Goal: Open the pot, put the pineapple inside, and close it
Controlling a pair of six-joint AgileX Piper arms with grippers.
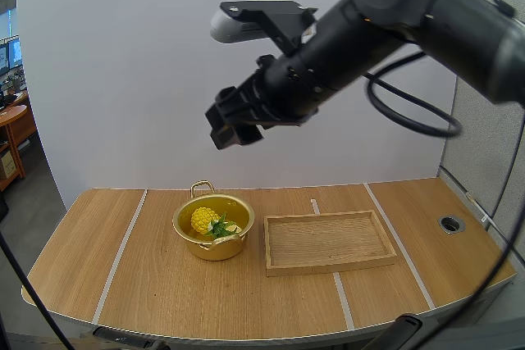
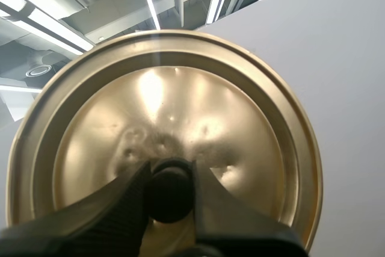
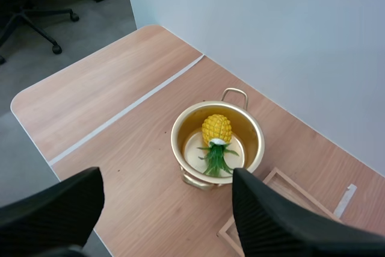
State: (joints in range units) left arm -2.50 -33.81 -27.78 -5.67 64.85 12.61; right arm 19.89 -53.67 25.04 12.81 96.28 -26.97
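Note:
A gold pot [image 1: 212, 243] stands uncovered on the wooden table, left of centre. A yellow pineapple [image 1: 205, 220] with green leaves lies inside it. High above the pot hangs my right gripper [image 1: 232, 127], and in the right wrist view my right gripper [image 3: 168, 221] is open and holds nothing, with the pot [image 3: 181, 126] and pineapple [image 3: 216, 129] below it. My left gripper [image 2: 170, 176] is shut on the black knob [image 2: 170, 194] of the gold lid [image 2: 162, 112], which is raised with its top toward the camera.
An empty wooden tray [image 1: 328, 241] lies just right of the pot, its corner [image 3: 271, 192] near the pot in the right wrist view. White tape lines [image 1: 120, 252] cross the table. A round cable hole [image 1: 450, 223] sits at the far right.

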